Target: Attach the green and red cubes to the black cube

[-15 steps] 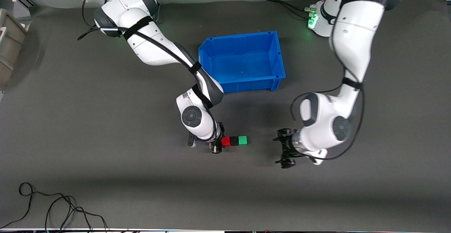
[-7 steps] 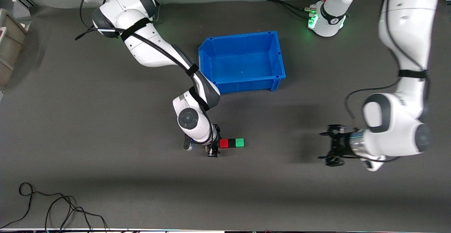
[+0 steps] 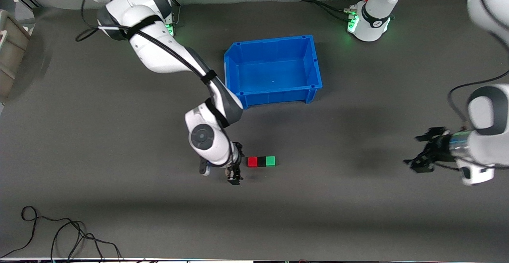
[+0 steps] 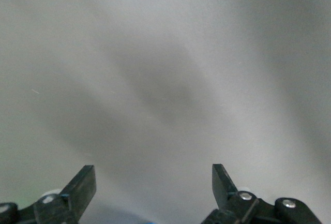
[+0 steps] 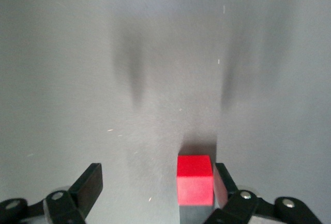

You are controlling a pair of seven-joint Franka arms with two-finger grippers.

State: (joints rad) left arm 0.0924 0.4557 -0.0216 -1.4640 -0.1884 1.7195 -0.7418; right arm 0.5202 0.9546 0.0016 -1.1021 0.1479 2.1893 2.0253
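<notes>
The red cube (image 3: 252,161), black cube (image 3: 261,161) and green cube (image 3: 270,160) lie touching in one row on the dark mat, black in the middle. My right gripper (image 3: 235,174) is open and empty just beside the red cube, toward the right arm's end of the table. In the right wrist view the red cube (image 5: 195,179) sits close to one finger (image 5: 223,181), and the gripper (image 5: 158,182) holds nothing. My left gripper (image 3: 423,155) is open and empty, well away from the row at the left arm's end. The left wrist view shows its gripper (image 4: 154,180) over bare mat.
An empty blue bin (image 3: 314,62) stands farther from the front camera than the cube row. A grey container (image 3: 10,52) sits at the table edge at the right arm's end. A loose black cable (image 3: 59,235) lies near the front edge.
The left arm has swung away from the cubes toward its own end of the table. The right gripper has drawn back a little from the red cube. The cube row stays together.
</notes>
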